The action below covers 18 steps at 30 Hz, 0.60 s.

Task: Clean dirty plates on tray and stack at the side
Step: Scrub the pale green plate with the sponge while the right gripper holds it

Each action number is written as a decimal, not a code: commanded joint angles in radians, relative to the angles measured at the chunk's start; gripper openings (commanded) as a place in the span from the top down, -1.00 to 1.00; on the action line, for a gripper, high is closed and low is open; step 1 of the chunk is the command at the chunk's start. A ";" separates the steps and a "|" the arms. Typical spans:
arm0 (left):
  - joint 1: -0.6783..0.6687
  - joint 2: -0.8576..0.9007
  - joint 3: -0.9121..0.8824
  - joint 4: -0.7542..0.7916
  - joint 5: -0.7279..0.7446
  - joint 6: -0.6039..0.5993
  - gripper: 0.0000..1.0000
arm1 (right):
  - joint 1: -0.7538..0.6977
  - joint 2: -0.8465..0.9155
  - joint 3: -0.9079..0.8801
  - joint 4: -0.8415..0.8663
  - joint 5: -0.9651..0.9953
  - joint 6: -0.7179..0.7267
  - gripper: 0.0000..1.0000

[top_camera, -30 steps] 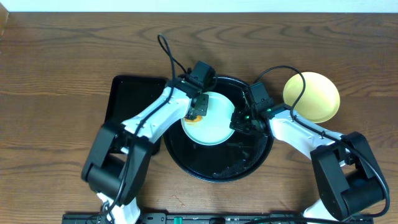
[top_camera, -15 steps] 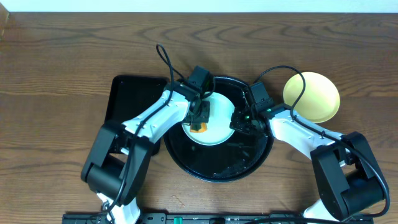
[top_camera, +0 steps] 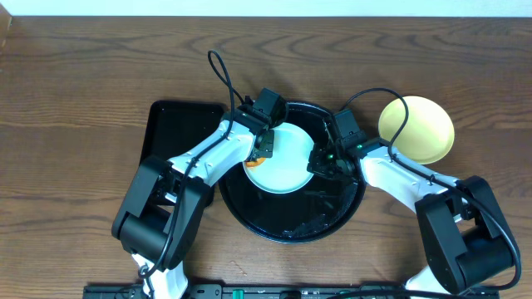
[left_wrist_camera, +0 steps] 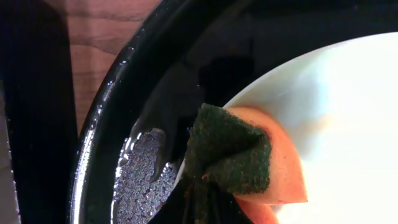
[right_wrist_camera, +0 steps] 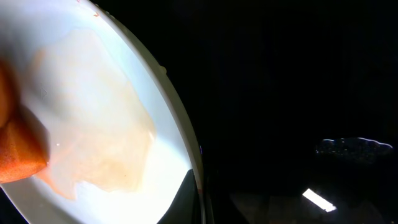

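Observation:
A pale mint-white plate (top_camera: 281, 159) lies in the round black tray (top_camera: 291, 223). My left gripper (top_camera: 264, 146) is shut on an orange sponge with a green scouring side (top_camera: 261, 152) and presses it on the plate's left part. In the left wrist view the sponge (left_wrist_camera: 239, 155) rests at the plate's (left_wrist_camera: 336, 118) edge in the gripper (left_wrist_camera: 208, 202). My right gripper (top_camera: 319, 160) is shut on the plate's right rim; its wrist view shows a finger (right_wrist_camera: 194, 194) on the rim, a faint orange smear on the plate (right_wrist_camera: 99, 124) and the sponge (right_wrist_camera: 17, 148). A pale yellow plate (top_camera: 416, 129) lies on the wood to the right.
A smaller rectangular black tray (top_camera: 176, 133) lies just left of the round tray, under my left arm. The round tray's floor is wet, with droplets near its left rim (left_wrist_camera: 140, 180). Cables loop above both wrists. Brown wood tabletop (top_camera: 75, 100) surrounds the trays.
My left gripper slid the sponge down across the plate's left part, then back up toward the upper left. The right gripper and the plate have stayed put.

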 commanded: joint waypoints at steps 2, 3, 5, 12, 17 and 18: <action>0.032 -0.003 0.049 -0.023 -0.106 -0.009 0.82 | 0.007 0.038 -0.039 -0.040 0.060 0.004 0.98; 0.032 -0.015 0.057 -0.030 -0.106 -0.009 0.82 | 0.007 0.038 -0.039 -0.040 0.060 0.004 0.98; 0.032 -0.038 0.070 -0.047 -0.106 -0.009 0.83 | 0.007 0.038 -0.039 -0.040 0.060 0.004 0.98; 0.032 -0.125 0.076 -0.126 -0.106 -0.010 0.82 | 0.007 0.038 -0.039 -0.039 0.060 0.004 0.98; 0.032 -0.148 0.076 -0.175 0.008 -0.009 0.82 | 0.007 0.038 -0.039 -0.040 0.066 0.004 0.97; 0.032 -0.148 0.076 -0.175 0.038 -0.010 0.82 | 0.007 0.038 -0.039 -0.040 0.066 0.004 0.98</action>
